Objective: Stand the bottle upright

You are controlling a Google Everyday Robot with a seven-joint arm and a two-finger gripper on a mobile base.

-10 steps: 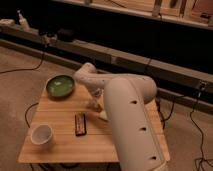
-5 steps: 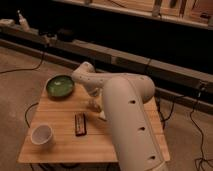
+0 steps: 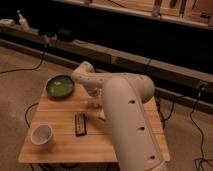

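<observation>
My gripper (image 3: pixel 93 102) hangs down over the middle of the wooden table (image 3: pixel 60 150), at the end of the white arm (image 3: pixel 125 110) that reaches in from the right. It is shut on the bottle (image 3: pixel 92 105), of which only a small whitish patch shows at the fingertips, low against the tabletop. The arm's bulk hides the rest of the bottle, so I cannot tell how it lies.
A green bowl (image 3: pixel 60 86) sits at the table's back left. A white cup (image 3: pixel 42 135) stands at the front left, and a dark candy bar (image 3: pixel 80 124) lies just in front of the gripper. Cables run over the floor around the table.
The gripper has closed on the pale bottle at its tips. The arm has hardly moved, and the bowl, cup and candy bar stay where they were.
</observation>
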